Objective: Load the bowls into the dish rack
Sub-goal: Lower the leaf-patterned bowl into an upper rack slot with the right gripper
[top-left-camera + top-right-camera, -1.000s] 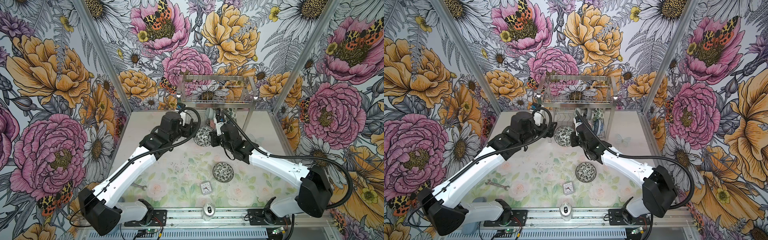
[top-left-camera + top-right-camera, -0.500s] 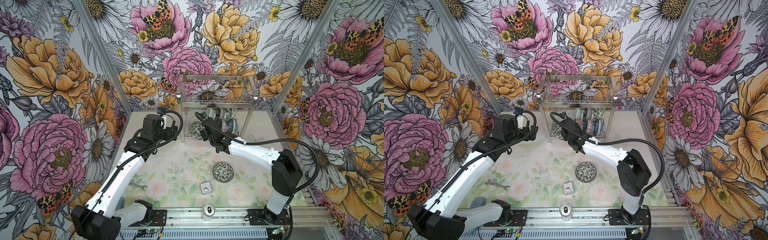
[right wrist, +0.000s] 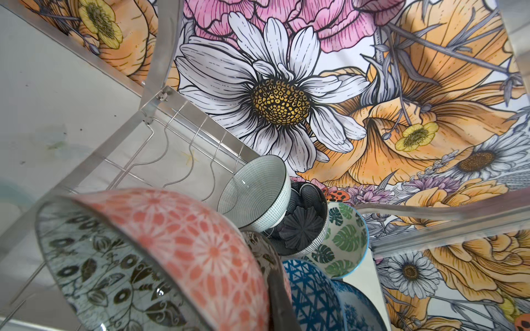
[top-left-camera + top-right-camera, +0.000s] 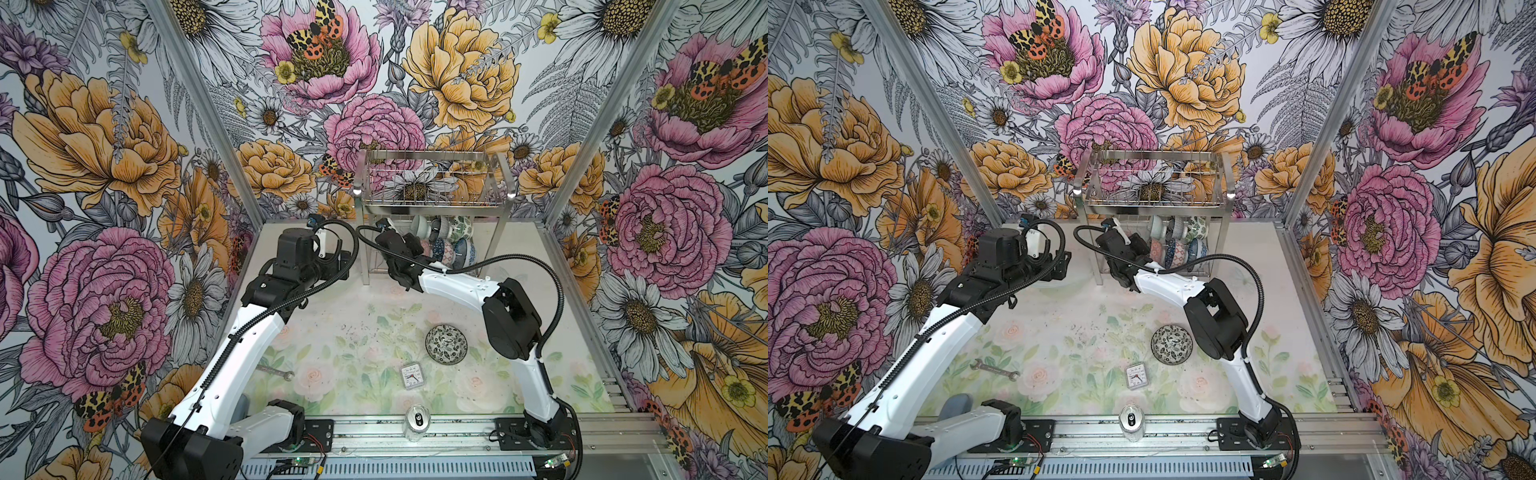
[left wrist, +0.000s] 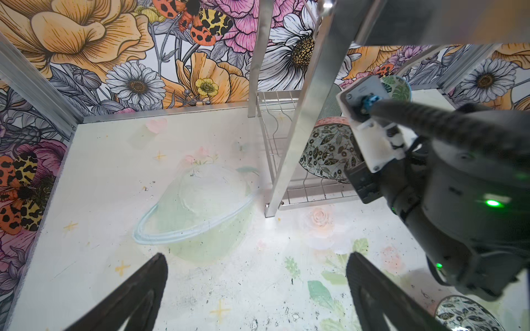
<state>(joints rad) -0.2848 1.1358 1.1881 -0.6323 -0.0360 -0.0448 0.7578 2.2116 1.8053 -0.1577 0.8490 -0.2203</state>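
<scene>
Right arm: the base is seated at the front right of the counter (image 4: 353,316). The elbow is raised and the forearm is laid leftward and back to the dish rack (image 4: 432,204). The wrist is turned in under the basket tier. The right end effector (image 4: 417,246) is pinched on the wall of a pink-sided bowl (image 3: 177,243). One dark finger (image 3: 276,292) is seen against the outer side. This bowl is held on edge inside the lower tier, at its left end, with the leaf-printed inside facing left.

The other bowls (image 4: 451,243) are stood on edge in the same tier, to its right. Among them, a blue triangle bowl (image 3: 309,298) is just beside the finger and a green-leaf bowl (image 3: 341,240) is further back.

Left arm: the base is at the front left, the long link is raised toward the back and the wrist is bent down. The left end effector (image 5: 256,256) is spread wide, low over the counter near the rack's front-left leg. A planet printed on the counter is seen just ahead of it.

One leaf-patterned bowl (image 4: 446,345) sits upright on the counter, well apart from the rack, near the right elbow. A small clock (image 4: 412,376) is noted nearby.
</scene>
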